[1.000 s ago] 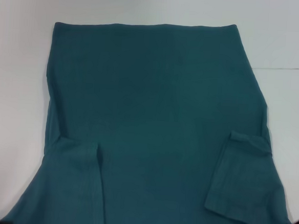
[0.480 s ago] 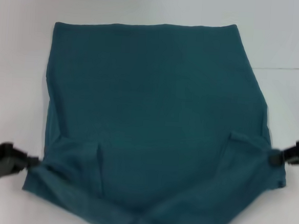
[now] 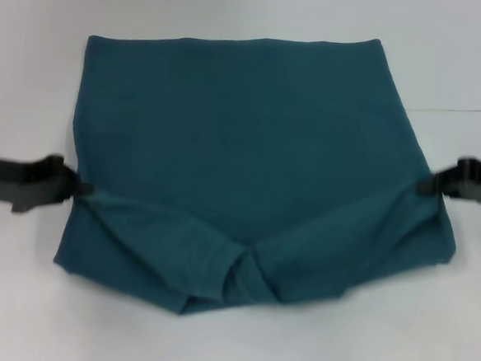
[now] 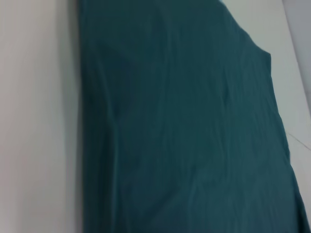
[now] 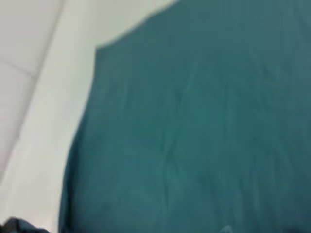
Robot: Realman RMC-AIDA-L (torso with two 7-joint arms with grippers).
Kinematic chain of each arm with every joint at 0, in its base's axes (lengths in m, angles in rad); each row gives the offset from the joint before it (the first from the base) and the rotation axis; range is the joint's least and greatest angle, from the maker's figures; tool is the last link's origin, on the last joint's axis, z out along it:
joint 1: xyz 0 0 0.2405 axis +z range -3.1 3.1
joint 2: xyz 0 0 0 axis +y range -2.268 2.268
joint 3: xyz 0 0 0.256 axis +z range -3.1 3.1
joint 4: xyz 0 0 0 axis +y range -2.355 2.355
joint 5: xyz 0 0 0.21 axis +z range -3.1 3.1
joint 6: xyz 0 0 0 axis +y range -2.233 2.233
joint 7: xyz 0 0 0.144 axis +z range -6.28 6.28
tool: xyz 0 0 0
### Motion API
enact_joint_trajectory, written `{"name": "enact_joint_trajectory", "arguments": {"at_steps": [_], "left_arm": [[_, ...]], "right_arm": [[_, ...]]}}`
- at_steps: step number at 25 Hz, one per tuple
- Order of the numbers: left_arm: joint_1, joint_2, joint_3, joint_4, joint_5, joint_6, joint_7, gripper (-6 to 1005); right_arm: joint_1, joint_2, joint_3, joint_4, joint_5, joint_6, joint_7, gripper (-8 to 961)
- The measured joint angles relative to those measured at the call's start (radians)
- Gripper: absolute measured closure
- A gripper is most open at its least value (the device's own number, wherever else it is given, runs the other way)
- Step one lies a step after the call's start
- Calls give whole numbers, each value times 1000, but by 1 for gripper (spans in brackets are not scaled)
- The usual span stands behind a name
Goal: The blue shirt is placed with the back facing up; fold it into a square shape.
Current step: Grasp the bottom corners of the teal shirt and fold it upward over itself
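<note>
Head view: the blue shirt [image 3: 251, 148] lies on the white table [image 3: 213, 336], sleeves tucked in, its near end lifted and carried toward the far hem in a sagging fold. The left gripper [image 3: 79, 191] is at the shirt's left edge and the right gripper [image 3: 428, 185] at its right edge, each seemingly clamped on a corner of that raised cloth, which hangs slack and bunched between them.

Left wrist view: only the flat body of the shirt [image 4: 184, 126] beside bare table; no fingers show.

Right wrist view: again the shirt [image 5: 204, 126] spread flat, table alongside.

The lengthwise fold looks under way, not laid down; flattening it and squaring the result remain.
</note>
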Motion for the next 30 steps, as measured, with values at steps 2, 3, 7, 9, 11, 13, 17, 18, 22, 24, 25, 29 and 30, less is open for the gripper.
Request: {"name": "enact_joint_trajectory", "arguments": {"at_steps": [2, 3, 7, 9, 11, 13, 17, 18, 22, 24, 25, 29, 30], "left_arm": [[-24, 5, 20, -1, 0, -37, -15, 1000], [-34, 6, 32, -1, 1, -55, -21, 1000], [-72, 4, 98, -3, 6, -176, -50, 1000], [-82, -7, 119, -8, 7, -249, -53, 1000], [-85, -19, 136, -15, 8, -317, -53, 1000], [-87, -27, 160, -28, 9, -380, -53, 1000], [-90, -36, 219, -54, 9, -472, -51, 1000], [-89, -39, 240, -54, 10, -496, -52, 1000], [-87, -50, 264, -45, 11, -532, -52, 1000], [-95, -50, 263, -37, 10, -538, -52, 1000], [-100, -50, 262, -36, 10, -541, -53, 1000], [-119, -50, 263, -34, 10, -575, -53, 1000], [-123, -52, 264, -34, 10, -588, -53, 1000]], "right_arm": [[4, 5, -5, 1, 39, 36, 6, 904], [7, 10, -8, 1, 53, 57, 8, 903], [33, 24, -48, 23, 57, 184, 22, 902], [48, 28, -75, 44, 55, 262, 27, 902], [59, 33, -103, 62, 54, 332, 29, 901], [66, 37, -131, 77, 53, 400, 30, 901], [82, 43, -173, 117, 53, 520, 31, 900], [87, 44, -183, 128, 52, 544, 31, 900], [103, 44, -197, 154, 53, 598, 33, 899], [109, 44, -195, 152, 55, 609, 33, 898], [112, 45, -192, 150, 58, 615, 33, 898], [123, 51, -189, 148, 78, 657, 31, 897], [126, 55, -192, 150, 88, 674, 29, 897]]}}
